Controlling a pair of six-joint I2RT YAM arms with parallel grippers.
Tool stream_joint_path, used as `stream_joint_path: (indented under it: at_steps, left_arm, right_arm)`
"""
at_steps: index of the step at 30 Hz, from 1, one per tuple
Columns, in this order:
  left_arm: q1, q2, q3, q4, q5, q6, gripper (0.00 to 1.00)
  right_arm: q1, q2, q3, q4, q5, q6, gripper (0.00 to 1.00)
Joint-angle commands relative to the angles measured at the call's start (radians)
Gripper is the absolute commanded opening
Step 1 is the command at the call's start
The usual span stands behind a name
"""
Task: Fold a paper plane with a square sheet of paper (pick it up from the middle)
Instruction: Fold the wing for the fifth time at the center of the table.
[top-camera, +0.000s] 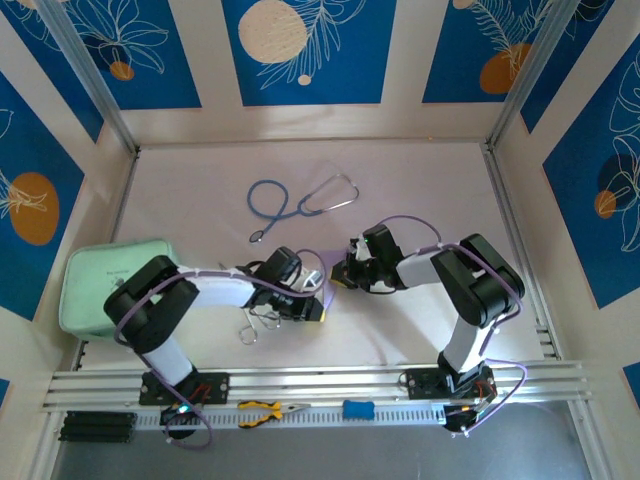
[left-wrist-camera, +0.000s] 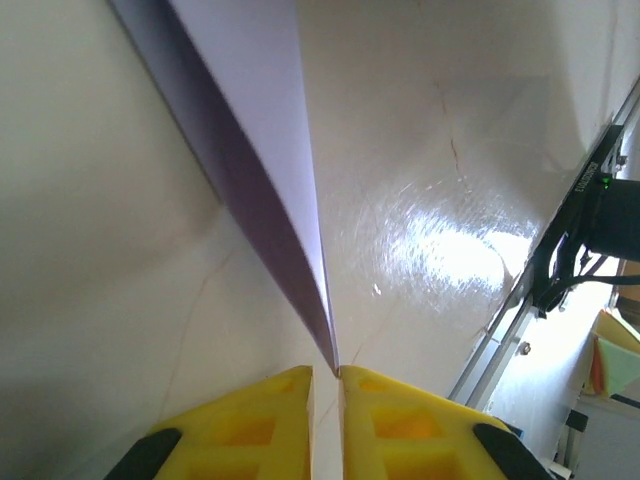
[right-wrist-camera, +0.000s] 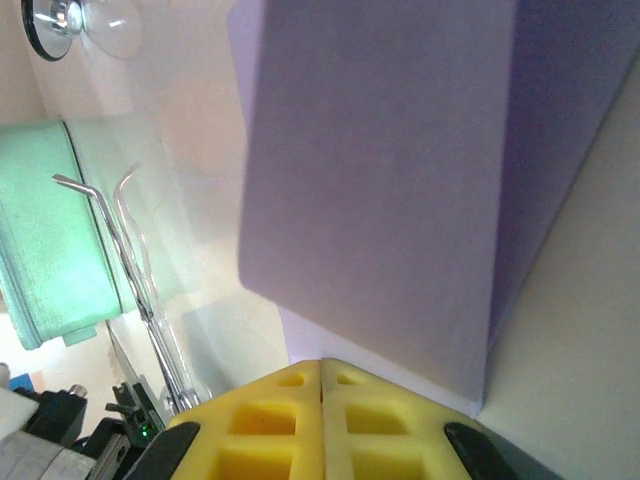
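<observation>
Holding the square sheet of paper tight, the right gripper pinches its edge; the left gripper looks nearly closed on it too; only one fold shows, probably; most folding remains.

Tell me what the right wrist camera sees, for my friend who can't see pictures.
The right gripper, with yellow fingers shut on the square sheet of paper, holds the pale lilac sheet folded and raised above the table. To the left lie a mint-green pouch and metal forceps.

Pale lilac paper; yellow hand fingers; mint-green pouch; blue stethoscope.
</observation>
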Motion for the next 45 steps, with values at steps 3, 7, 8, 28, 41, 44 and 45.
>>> stream_joint_path:
  at_steps: [3,7,8,28,41,44,45]
  left_arm:
    - [-0.003,-0.082,-0.015,-0.062,-0.089,0.04,0.21]
    - [0.002,-0.146,-0.03,-0.068,-0.136,0.049,0.24]
    - [0.004,-0.166,-0.035,-0.07,-0.149,0.052,0.25]
    - [0.06,-0.237,-0.018,-0.002,-0.188,-0.003,0.2]
    - [0.048,-0.067,0.021,0.225,-0.092,-0.157,0.04]
    - [0.048,-0.04,0.027,0.233,-0.103,-0.168,0.04]
    - [0.047,-0.029,0.029,0.239,-0.102,-0.173,0.04]
  right_arm:
    - [0.009,0.016,-0.084,-0.16,0.185,0.053,0.08]
    - [0.027,-0.006,-0.11,-0.152,0.233,0.1,0.08]
    - [0.031,-0.01,-0.118,-0.143,0.242,0.115,0.08]
    - [0.098,-0.048,-0.18,-0.028,0.335,0.279,0.07]
    - [0.106,-0.047,-0.196,0.011,0.339,0.289,0.06]
    - [0.107,-0.044,-0.197,0.016,0.337,0.286,0.06]
    - [0.107,-0.043,-0.196,0.016,0.337,0.284,0.06]
